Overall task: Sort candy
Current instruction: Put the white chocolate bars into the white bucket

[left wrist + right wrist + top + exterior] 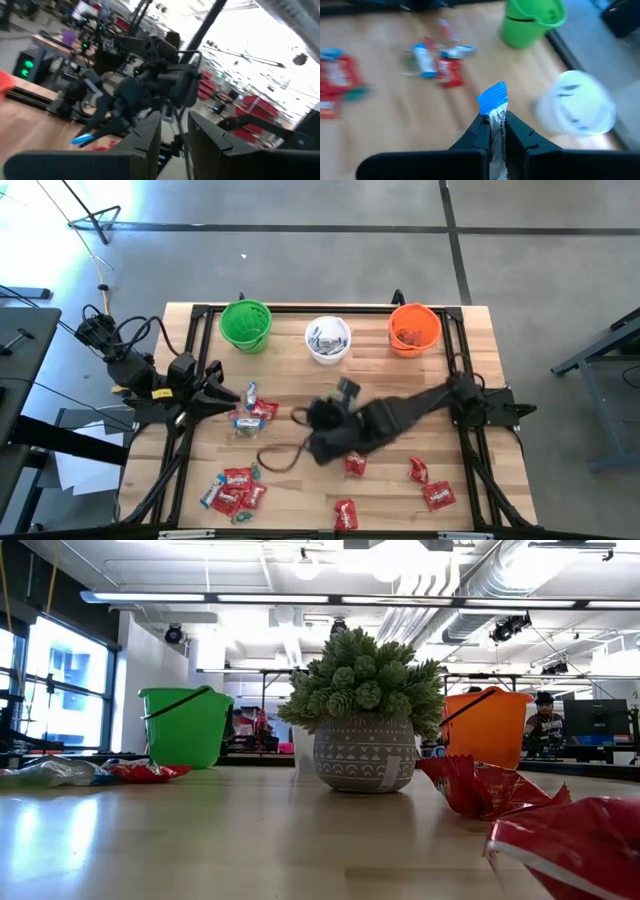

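Note:
My right gripper (pixel 347 388) reaches in from the right to the table's middle, just near of the white cup (pixel 328 340). It is shut on a blue-and-white candy (pixel 493 102), held above the table. My left gripper (pixel 222 392) is open and empty at the left. It stands beside a small heap of red and blue-and-white candy (pixel 250 412). More candy, mostly red, lies flat at the near left (pixel 232 490). Single red pieces lie at the near right (pixel 428 485). The white cup holds blue-and-white wrappers. My right gripper pinches the blue-and-white candy between its two fingers (pixel 496 117). The candy's crimped blue end (pixel 492 96) sticks out past the fingertips. The fingers slant down from above. The candy is lifted clear of the table.
A green cup (pixel 245 325), the white cup and an orange cup (pixel 414 328) stand in a row along the far edge. The low view shows a spiky green plant in a patterned pot (pixel 365 710) between the green and orange cups. Black frame rails (pixel 470 470) border the table.

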